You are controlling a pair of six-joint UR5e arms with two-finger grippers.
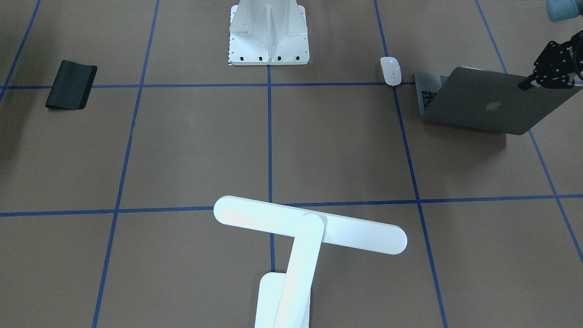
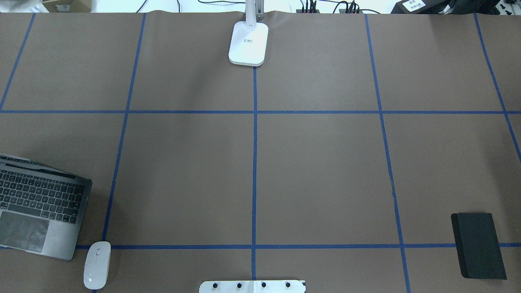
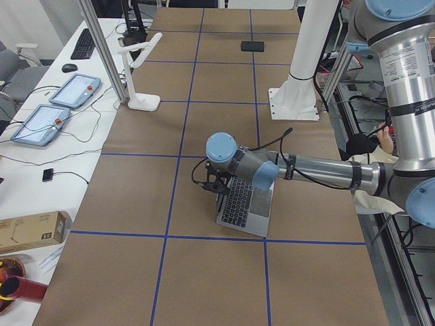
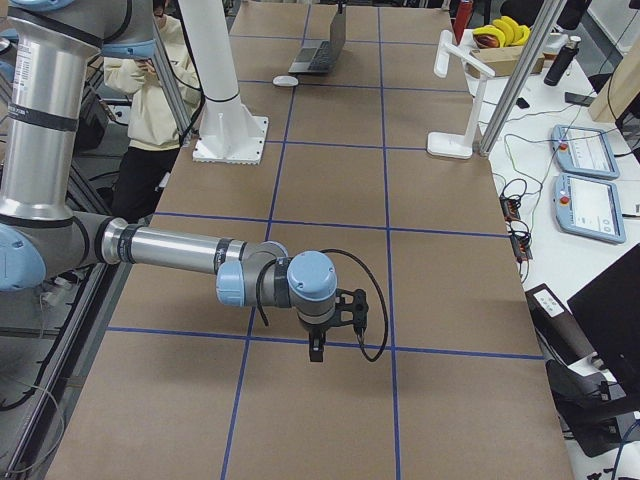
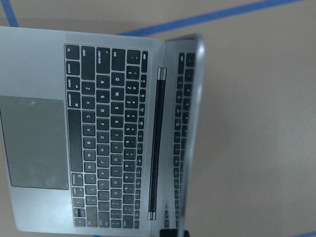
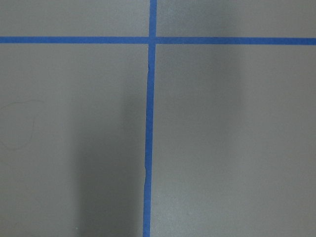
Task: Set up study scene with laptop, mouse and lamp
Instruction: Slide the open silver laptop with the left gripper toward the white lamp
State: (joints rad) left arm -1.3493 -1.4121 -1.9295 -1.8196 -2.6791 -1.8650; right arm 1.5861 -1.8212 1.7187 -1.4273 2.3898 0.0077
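Note:
The grey laptop [image 1: 492, 102] stands open on the table at my left near side, with its keys and trackpad showing in the overhead view [image 2: 38, 211] and the left wrist view [image 5: 98, 133]. My left gripper [image 1: 528, 84] is shut on the top edge of its lid, and one black fingertip [image 5: 173, 233] shows at the lid. The white mouse [image 1: 391, 70] lies beside the laptop, apart from it. The white lamp [image 1: 309, 225] stands at the table's far middle on its base [image 2: 248, 43]. My right gripper [image 4: 316, 350] hovers over bare table; it is open.
A thin black mat [image 2: 479, 245] lies at my near right. The white ribbed pedestal [image 1: 268, 34] stands at the near middle edge. Blue tape lines [image 2: 254, 162] divide the brown table into squares. A person [image 4: 150, 70] sits behind the pedestal.

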